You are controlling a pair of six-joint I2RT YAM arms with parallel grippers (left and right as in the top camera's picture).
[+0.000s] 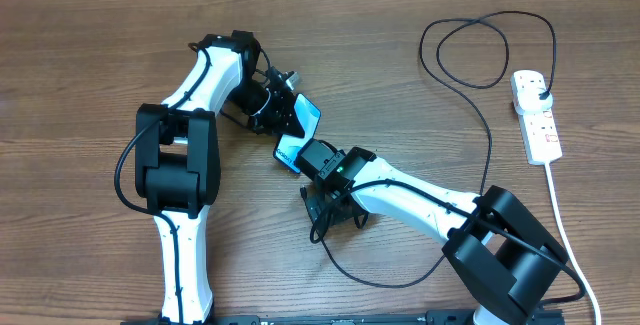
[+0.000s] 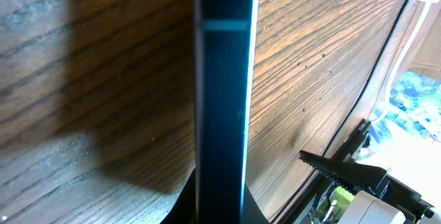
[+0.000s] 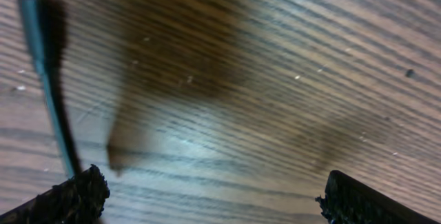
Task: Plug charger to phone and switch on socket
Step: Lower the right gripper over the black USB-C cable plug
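The phone [image 1: 300,127] sat at frame centre, clamped on edge in the left gripper [image 1: 285,115]. Just below it, the right gripper [image 3: 210,196] gaped wide over the table [image 3: 275,79], the charger [image 3: 52,100] beside one finger, ungrasped. It would do best to pinch just behind the tip, then line it up with the port.

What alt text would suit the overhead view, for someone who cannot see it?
The left arm and right arm, white and black, meet mid-table at a blue-screened phone. A thin black charger loops from beneath the right arm to a white socket at the right of the wooden table.
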